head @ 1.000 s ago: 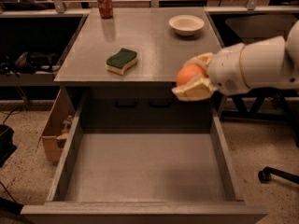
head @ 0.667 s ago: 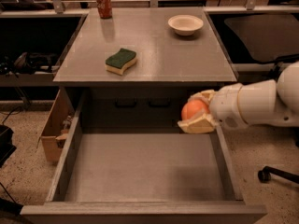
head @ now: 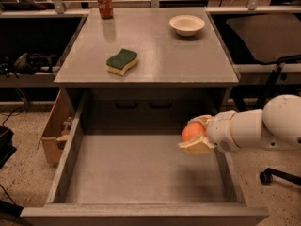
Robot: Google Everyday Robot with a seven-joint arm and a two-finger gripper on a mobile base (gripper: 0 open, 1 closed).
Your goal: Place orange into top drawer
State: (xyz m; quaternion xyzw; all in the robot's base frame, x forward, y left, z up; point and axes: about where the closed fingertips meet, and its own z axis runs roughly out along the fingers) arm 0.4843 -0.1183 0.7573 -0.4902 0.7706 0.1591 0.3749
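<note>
The jaws, clamped around the orange point(head: 193, 132), hang over the right rear of the open top drawer point(head: 136, 171), just inside its right wall, so the bare grey floor lies straight below the fruit

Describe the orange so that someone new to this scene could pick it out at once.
Find the grey cabinet with its top drawer pulled open. Over the drawer's right side as seen, the white arm's end effector is shut on the orange. It is the only smooth round orange thing; the sponge, bowl and can sit up on the cabinet top.
</note>
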